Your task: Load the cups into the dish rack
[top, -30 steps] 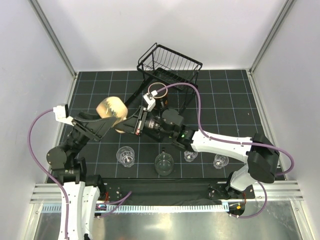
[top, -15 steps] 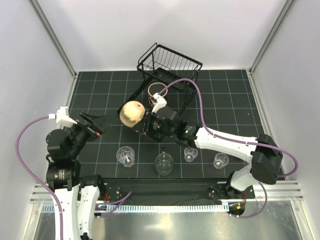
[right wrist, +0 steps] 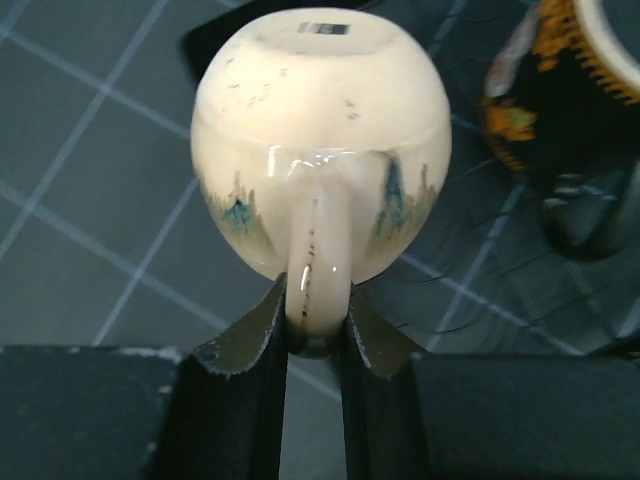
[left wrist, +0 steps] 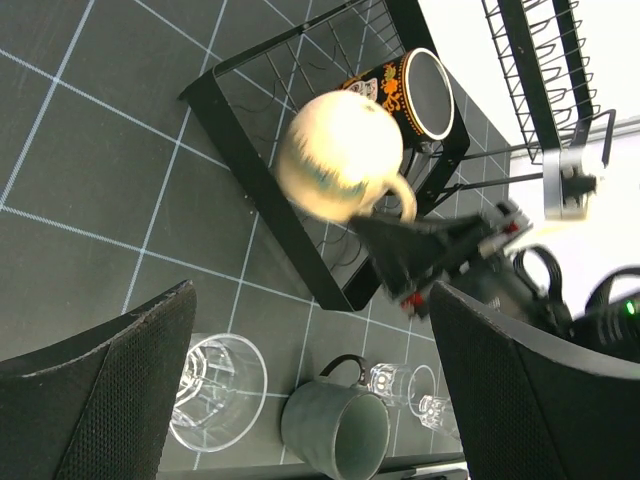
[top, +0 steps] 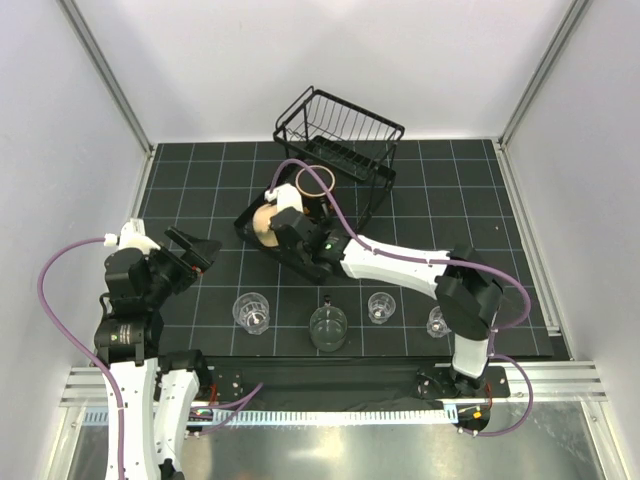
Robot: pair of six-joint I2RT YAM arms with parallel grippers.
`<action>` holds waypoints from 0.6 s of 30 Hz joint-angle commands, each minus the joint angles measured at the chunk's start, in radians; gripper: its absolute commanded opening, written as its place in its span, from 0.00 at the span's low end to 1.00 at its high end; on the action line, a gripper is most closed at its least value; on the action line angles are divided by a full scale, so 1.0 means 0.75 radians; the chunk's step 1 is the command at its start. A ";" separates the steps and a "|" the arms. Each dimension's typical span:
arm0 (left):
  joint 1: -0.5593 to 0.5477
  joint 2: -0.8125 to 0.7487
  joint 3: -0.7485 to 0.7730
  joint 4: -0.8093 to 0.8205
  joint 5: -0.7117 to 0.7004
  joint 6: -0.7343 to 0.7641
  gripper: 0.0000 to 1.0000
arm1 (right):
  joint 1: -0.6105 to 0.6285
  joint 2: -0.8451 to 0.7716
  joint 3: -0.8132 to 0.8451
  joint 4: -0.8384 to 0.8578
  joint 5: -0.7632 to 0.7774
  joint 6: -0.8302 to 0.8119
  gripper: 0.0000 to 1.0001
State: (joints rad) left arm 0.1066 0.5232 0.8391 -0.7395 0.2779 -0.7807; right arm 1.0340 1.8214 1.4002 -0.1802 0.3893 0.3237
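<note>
Right wrist view: the right gripper [right wrist: 318, 318] is seen pinched shut on the handle of the round beige mug [right wrist: 320, 150], whose labelled base is turned away from the fingers [right wrist: 262, 330]. From the top external camera, the mug is shown held over the near-left corner of the dish rack [top: 345, 155], above its flat lower frame; whether it touches the wires cannot be told. A brown-rimmed cup [top: 313, 182] with an orange pattern is set inside the same frame, just beside the mug on the side of the raised basket. The left gripper [top: 200, 250] is pictured well apart to the left, its jaws spread wide and nothing held between them. Three clear glass tumblers [top: 251, 311] and a grey mug [top: 328, 327] are lined up on the black gridded mat [top: 200, 170] near the arm bases.
</note>
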 commanded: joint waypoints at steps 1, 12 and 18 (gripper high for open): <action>0.001 0.004 0.008 -0.008 -0.013 0.022 0.94 | -0.033 0.019 0.117 0.130 0.109 -0.084 0.04; 0.001 0.018 0.002 -0.014 0.012 0.035 0.93 | -0.119 0.093 0.017 0.248 0.088 -0.043 0.04; 0.001 0.020 -0.024 0.004 0.030 0.020 0.93 | -0.123 0.065 -0.146 0.306 0.080 -0.012 0.04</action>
State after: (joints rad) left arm 0.1066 0.5331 0.8318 -0.7528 0.2825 -0.7769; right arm 0.9405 1.9026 1.3697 0.0177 0.4473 0.2901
